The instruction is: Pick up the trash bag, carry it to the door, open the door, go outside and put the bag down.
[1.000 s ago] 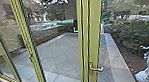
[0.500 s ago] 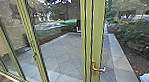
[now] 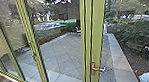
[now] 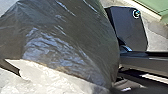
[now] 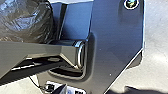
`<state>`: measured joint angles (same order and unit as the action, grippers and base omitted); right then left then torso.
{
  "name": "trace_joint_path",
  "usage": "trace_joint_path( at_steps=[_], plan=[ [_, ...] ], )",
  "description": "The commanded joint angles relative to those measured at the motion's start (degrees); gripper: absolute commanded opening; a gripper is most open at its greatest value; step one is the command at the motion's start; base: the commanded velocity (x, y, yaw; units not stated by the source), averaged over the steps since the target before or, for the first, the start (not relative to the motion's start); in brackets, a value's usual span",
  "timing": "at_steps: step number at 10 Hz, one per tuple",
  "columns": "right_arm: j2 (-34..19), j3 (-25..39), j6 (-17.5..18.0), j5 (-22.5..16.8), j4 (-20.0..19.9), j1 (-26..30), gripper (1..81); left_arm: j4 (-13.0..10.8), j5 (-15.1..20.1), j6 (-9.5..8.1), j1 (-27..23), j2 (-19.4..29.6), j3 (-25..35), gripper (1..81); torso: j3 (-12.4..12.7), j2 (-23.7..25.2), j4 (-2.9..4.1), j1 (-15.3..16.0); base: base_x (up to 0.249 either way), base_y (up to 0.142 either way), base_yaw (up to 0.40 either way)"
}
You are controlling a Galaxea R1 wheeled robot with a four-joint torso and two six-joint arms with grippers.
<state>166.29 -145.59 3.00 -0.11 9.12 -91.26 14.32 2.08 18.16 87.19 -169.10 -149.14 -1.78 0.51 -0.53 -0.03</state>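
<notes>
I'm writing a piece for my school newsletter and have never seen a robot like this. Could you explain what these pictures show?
This is a wheeled robot with two arms. The head view comes from a camera high on it, looking forward and down: a green frame with a metal door handle, glass panels, and beyond them a paved yard and bushes.

The other two come from cameras on its wrists. Both show a dark, shiny trash bag, large in the left wrist view and partly seen in the right. The wide dark plate is the robot's own body.

The bag is probably being carried, since the task is to take it outside, but I can't tell from these pictures which gripper, if either, holds it.
</notes>
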Motion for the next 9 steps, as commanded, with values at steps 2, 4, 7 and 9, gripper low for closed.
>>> trace_joint_path(
  at_steps=[2,4,7,9],
  plan=[
    [-0.4,0.4,-0.1,-3.3,-0.3,2.3,81.1,0.1,3.8,-0.14,-2.7,0.3,-0.2,1.0,0.0,0.0,0.00,0.0,0.000,0.000,0.000],
    [-0.7,1.4,-0.1,-3.2,-0.2,2.0,81.1,0.2,4.2,-0.15,-2.7,0.9,0.0,1.0,0.0,0.0,0.00,0.0,0.000,0.000,0.000],
    [-5.4,9.3,-0.1,-3.2,0.0,1.3,81.1,0.2,4.6,-0.15,-2.2,1.7,1.0,1.0,0.0,0.0,0.00,0.0,0.000,0.000,0.000],
    [-11.0,18.2,0.3,-2.8,0.0,1.1,81.1,0.3,4.6,-0.23,-2.1,4.2,4.7,1.0,0.0,0.0,0.00,0.0,0.000,0.000,0.000]
  ],
)
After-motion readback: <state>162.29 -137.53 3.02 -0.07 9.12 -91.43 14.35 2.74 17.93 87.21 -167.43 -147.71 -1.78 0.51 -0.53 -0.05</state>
